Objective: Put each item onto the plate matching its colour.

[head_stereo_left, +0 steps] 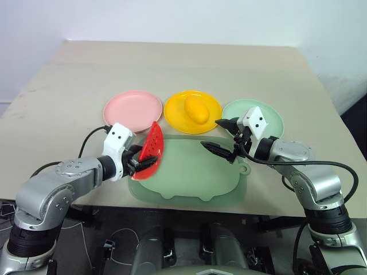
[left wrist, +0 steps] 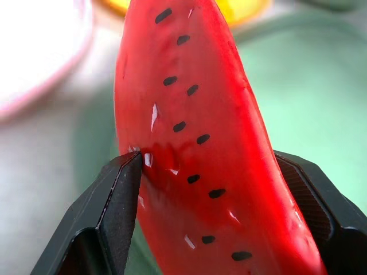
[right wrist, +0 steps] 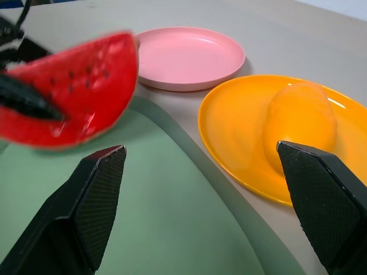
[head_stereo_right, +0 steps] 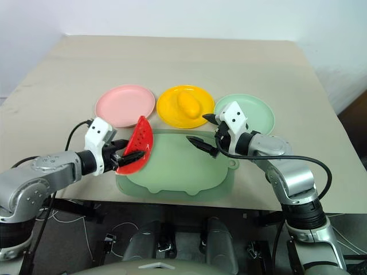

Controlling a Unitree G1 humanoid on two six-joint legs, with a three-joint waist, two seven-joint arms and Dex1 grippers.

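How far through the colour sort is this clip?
Done: the mango lies on the yellow plate. In hand: the left gripper is shut on the watermelon wedge, beside the bare pink plate. Left: the mint plate holds nothing; the right gripper is open.

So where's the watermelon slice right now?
The watermelon slice is clamped in the left pincer, on the robot's left over the edge of the green mat, just in front of the pink plate.

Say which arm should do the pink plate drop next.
Left. The left gripper is already shut on the watermelon, just short of the pink plate. The right gripper is open, empty, over by the green plate.
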